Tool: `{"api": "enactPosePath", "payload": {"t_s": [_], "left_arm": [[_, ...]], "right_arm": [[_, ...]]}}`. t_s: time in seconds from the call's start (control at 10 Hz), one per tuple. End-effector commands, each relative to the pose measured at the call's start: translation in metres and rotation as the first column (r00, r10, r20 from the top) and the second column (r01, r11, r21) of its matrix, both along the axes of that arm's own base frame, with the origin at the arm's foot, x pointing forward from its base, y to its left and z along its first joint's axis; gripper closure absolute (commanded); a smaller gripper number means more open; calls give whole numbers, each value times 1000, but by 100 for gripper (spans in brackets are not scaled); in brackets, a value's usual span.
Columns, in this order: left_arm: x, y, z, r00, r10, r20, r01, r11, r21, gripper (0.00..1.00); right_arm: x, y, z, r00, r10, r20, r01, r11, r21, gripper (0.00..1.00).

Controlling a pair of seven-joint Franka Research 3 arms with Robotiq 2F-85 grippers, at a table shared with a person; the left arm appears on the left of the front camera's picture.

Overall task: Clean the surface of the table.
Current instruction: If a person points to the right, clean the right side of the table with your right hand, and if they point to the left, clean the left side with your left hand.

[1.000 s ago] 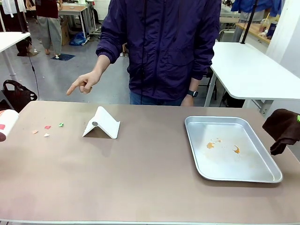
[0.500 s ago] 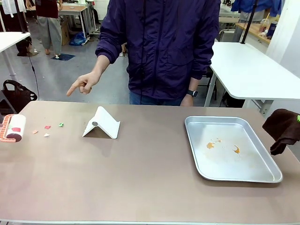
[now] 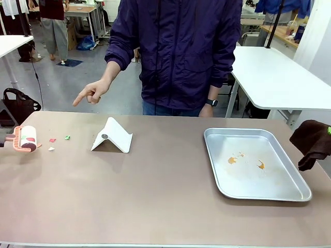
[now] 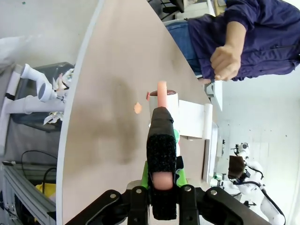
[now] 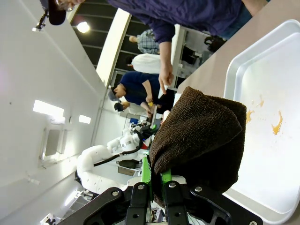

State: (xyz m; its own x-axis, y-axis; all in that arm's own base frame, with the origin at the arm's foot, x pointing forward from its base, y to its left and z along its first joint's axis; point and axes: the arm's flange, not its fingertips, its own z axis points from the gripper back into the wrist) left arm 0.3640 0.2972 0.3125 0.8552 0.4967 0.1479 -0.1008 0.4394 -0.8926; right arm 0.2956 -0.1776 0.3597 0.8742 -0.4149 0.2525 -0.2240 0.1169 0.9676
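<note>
Front view: lint roller (image 3: 26,138) at left edge of table (image 3: 155,206), scraps (image 3: 52,140) beside.

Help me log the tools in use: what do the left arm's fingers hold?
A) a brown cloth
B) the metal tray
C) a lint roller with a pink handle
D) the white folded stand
C: in the left wrist view the left gripper is shut on the pink handle of the lint roller, whose white roll sits by the scraps on the table.

Table (image 3: 155,201) bears tray (image 3: 247,182), white stand (image 3: 114,135), paper scraps (image 3: 52,140).
</note>
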Motion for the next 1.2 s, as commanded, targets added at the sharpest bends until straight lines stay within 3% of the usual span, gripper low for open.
{"api": "enactPosePath", "payload": {"t_s": [0.0,0.5,1.1], "left_arm": [[6,-5,-4,999,48,-26,-48,999,2,78],[25,-8,-27,993,89,-72,-86,995,48,78],[47,-33,-42,990,30,-139,-22,998,55,78]], "right_arm": [[-1,1,5,1000,9,12,-9,1000,0,100],[-1,1,5,1000,9,12,-9,1000,0,100],[-1,1,5,1000,9,12,-9,1000,0,100]]}}
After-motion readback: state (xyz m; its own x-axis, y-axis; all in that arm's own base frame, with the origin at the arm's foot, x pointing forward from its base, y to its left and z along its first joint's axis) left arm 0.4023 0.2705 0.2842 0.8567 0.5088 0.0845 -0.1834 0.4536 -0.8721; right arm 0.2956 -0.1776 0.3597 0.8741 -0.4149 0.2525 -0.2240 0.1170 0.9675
